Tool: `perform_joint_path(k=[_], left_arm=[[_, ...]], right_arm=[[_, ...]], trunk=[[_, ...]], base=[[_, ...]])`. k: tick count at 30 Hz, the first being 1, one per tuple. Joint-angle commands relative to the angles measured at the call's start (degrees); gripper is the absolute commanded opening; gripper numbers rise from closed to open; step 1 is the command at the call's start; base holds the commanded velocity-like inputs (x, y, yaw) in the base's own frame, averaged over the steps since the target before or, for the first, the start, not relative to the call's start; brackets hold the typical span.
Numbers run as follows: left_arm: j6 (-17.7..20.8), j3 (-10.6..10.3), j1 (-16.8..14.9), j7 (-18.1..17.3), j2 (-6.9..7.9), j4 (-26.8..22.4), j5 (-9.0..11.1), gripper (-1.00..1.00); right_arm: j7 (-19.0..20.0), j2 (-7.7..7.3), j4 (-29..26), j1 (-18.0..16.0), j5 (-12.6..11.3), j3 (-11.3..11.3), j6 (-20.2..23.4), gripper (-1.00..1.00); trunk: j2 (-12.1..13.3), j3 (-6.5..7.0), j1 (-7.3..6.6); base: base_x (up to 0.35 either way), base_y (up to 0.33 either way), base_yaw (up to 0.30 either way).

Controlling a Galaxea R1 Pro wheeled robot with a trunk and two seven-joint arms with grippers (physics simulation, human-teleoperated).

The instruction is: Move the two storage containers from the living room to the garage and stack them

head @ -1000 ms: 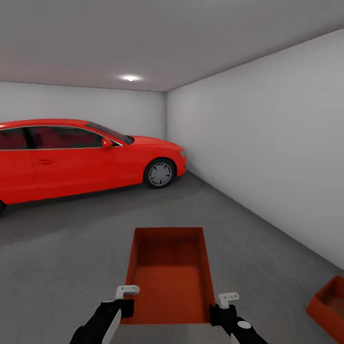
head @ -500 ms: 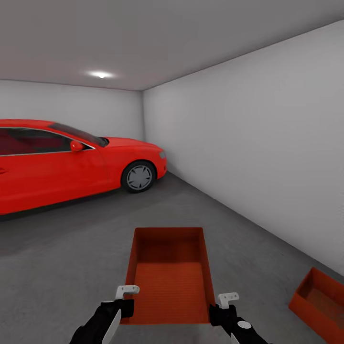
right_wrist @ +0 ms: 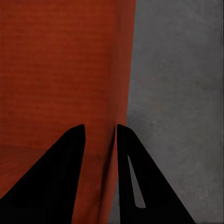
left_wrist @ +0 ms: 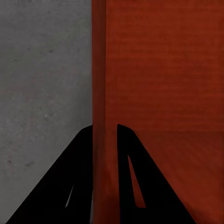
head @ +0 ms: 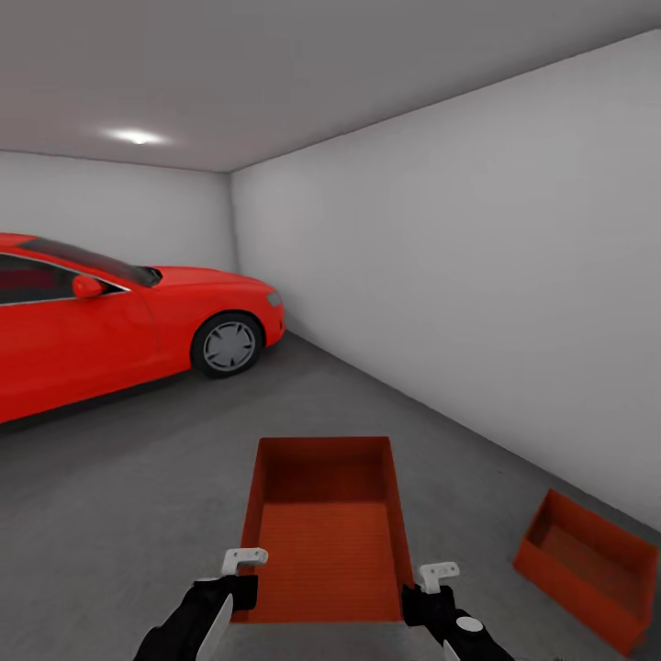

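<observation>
Two rust-red storage containers show in the garage. The held container [head: 328, 528] is an open-top rectangular box with smooth walls and a finely ribbed bottom; its long axis runs straight away from the robot, the far short wall toward the grey rear of the room. It hangs above the floor [head: 138, 514], a dark grey, mottled, rough concrete surface. The left gripper [head: 240, 571] clamps the box's left long wall near the near corner; in the left wrist view its two black wedge-shaped fingers [left_wrist: 77, 186] straddle that wall [left_wrist: 99, 93], one inside, one outside. The right gripper [head: 431, 588] grips the right long wall the same way, the fingers [right_wrist: 135, 182] closed on the thin red wall [right_wrist: 122, 84].

The second container [head: 588, 565] rests on the floor at the robot's right, close to the plain white-grey side wall [head: 477, 275], well apart from the held one. Its long axis lies roughly along that wall's base.

A glossy red car [head: 119, 321] stands at the left, nose toward the far corner, with a silver-spoked wheel [head: 228, 345]. A ceiling light [head: 135, 136] glows above.
</observation>
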Motion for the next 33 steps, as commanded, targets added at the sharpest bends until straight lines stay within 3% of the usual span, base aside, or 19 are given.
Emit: perform_joint_path(k=[1, 27, 33], left_arm=[[0.43, 2.18, -0.04, 0.35, -0.06, -0.09, -1.34, -1.00], [0.43, 2.18, -0.04, 0.35, -0.06, -0.09, -1.34, -1.00], [0.43, 2.18, -0.04, 0.35, -0.06, -0.09, -1.34, -1.00]], right_arm=[[0.22, -0.03, -0.12, 0.04, 0.28, 3.19, -0.26, -1.00], [0.22, -0.03, -0.12, 0.04, 0.39, 3.21, -0.26, -1.00], [0.22, -0.03, -0.12, 0.04, 0.36, 3.21, -0.26, -1.00]], trunk=[[-0.04, -0.01, 0.02], [-0.04, 0.21, 0.02], [-0.04, 0.40, 0.02]], base=[[0.000, 0.000, -0.277], [0.001, 0.000, -0.288], [0.186, -0.036, -0.289]])
